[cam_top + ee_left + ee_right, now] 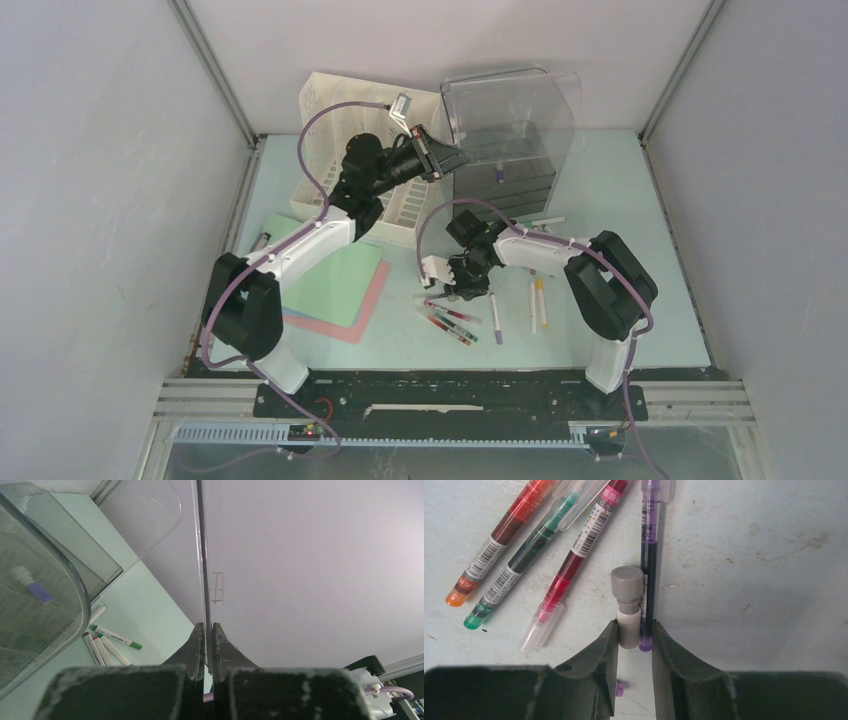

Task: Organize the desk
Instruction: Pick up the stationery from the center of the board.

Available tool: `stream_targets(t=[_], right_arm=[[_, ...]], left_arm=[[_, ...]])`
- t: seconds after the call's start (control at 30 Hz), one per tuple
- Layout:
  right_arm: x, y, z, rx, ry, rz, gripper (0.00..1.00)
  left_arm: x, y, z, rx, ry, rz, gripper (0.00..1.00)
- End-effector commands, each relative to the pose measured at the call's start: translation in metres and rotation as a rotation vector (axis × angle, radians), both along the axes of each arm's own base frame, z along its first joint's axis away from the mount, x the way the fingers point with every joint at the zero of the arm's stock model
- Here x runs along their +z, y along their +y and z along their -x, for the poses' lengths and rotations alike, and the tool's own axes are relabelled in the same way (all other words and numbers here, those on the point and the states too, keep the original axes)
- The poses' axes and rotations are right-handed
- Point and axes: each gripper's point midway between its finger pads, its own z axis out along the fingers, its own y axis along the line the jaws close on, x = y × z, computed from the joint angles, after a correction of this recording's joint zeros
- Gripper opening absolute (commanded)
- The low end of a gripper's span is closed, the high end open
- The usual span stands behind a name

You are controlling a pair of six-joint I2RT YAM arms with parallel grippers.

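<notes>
Right gripper (635, 630) low over desk (749, 555) centre, jaws narrow astride grey-capped marker (626, 582) and purple pen (649, 565); grip unclear. Left gripper (207, 630) at desk rear, jaws pinched on clear lid (510, 105). Desk lies flat beneath them.

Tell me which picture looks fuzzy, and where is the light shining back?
Top external view: soft even light, pale glare on the clear lid. Left wrist view: the left gripper is fuzzy close up; the curved clear plastic blurs the marker behind it. Right wrist view: the pens are sharp, barcodes showing.
</notes>
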Motion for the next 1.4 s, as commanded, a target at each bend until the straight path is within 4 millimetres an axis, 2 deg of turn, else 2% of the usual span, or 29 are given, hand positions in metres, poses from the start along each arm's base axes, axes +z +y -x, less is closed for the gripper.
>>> stream_targets(t=[0.0, 0.23, 0.33, 0.93, 1.37], right_arm=[[0.0, 0.001, -0.004, 0.016, -0.021, 0.028, 0.28], [0.002, -0.003, -0.007, 0.012, -0.026, 0.06, 0.12], [0.008, -0.003, -0.009, 0.014, -0.039, 0.056, 0.09], [0.04, 0.002, -0.008, 0.032, -0.072, -0.024, 0.05], [0.068, -0.011, -0.034, -0.048, -0.157, -0.072, 0.02]], left_arm=[[0.043, 0.009, 0.018, -0.022, -0.162, 0.059, 0.0], [0.043, 0.009, 0.019, -0.024, -0.164, 0.059, 0.0], [0.044, 0.009, 0.019, -0.024, -0.164, 0.059, 0.0], [0.042, 0.009, 0.018, -0.023, -0.161, 0.057, 0.0], [0.041, 0.009, 0.017, -0.022, -0.161, 0.056, 0.0]])
